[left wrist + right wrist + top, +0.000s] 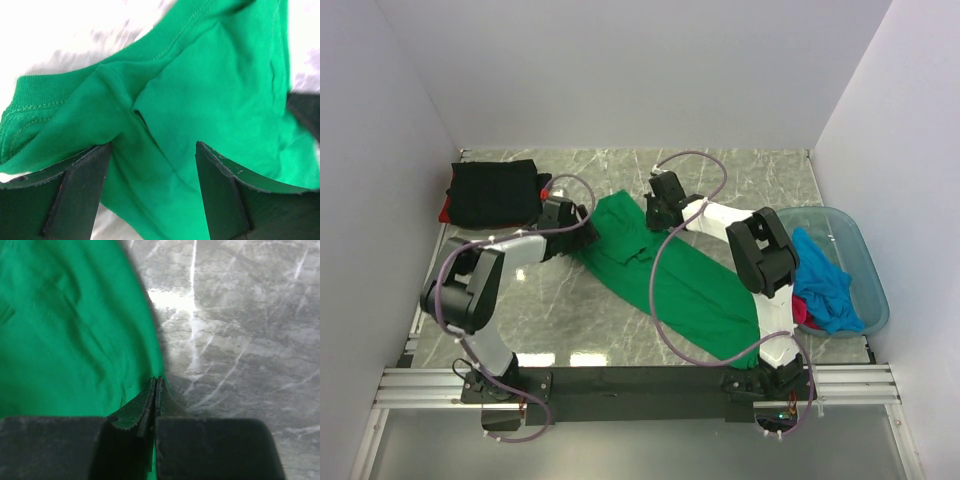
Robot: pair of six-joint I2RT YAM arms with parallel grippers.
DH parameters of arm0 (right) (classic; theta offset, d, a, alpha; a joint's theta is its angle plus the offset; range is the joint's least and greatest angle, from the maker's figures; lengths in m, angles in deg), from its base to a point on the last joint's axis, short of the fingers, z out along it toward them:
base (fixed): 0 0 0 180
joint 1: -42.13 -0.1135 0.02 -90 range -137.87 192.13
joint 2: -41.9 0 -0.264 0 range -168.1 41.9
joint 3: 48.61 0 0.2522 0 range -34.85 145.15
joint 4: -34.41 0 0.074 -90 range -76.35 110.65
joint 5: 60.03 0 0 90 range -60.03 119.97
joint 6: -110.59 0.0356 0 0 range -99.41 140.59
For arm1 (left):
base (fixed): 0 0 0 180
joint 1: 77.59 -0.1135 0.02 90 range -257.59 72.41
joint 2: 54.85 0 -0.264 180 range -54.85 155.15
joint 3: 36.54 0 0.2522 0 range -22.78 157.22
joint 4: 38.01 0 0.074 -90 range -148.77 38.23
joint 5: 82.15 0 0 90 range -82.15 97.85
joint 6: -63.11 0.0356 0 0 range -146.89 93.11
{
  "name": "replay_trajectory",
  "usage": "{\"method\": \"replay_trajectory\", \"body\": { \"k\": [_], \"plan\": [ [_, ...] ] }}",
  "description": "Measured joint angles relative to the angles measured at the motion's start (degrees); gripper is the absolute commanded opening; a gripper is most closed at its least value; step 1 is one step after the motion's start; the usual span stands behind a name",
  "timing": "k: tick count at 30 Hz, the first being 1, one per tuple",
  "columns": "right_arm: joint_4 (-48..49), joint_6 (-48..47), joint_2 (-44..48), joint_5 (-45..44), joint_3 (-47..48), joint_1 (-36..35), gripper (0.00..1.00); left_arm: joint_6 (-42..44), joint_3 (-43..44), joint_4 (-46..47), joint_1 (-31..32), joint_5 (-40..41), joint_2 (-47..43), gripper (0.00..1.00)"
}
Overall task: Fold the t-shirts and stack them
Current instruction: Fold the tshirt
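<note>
Green t-shirt [670, 275] lies diagonally; left gripper [153, 147] stands wide open, empty, over its collar end; right gripper [156, 380] pinches its edge.

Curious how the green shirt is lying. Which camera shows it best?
The top external view: nearly the whole green t-shirt shows, spread on the table. The left wrist view shows only its collar area; the right wrist view only an edge pinched by the right gripper.
</note>
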State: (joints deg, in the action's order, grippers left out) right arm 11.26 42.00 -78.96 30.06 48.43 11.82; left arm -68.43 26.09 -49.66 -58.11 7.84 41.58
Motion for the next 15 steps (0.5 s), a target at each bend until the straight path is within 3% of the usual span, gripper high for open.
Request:
{"method": "replay_trajectory", "body": {
  "k": [6, 15],
  "plan": [
    [-0.8, 0.0, 0.0, -0.9, 0.0, 0.4, 0.0, -0.3, 8.5, 0.9, -1.6, -2.3, 7.5, 0.76],
    [-2.3, 1.9, 0.0, -2.1, 1.2, 2.6, 0.0, 0.0, 26.9, -6.2, -3.8, -4.3, 19.7, 0.76]
  ]
}}
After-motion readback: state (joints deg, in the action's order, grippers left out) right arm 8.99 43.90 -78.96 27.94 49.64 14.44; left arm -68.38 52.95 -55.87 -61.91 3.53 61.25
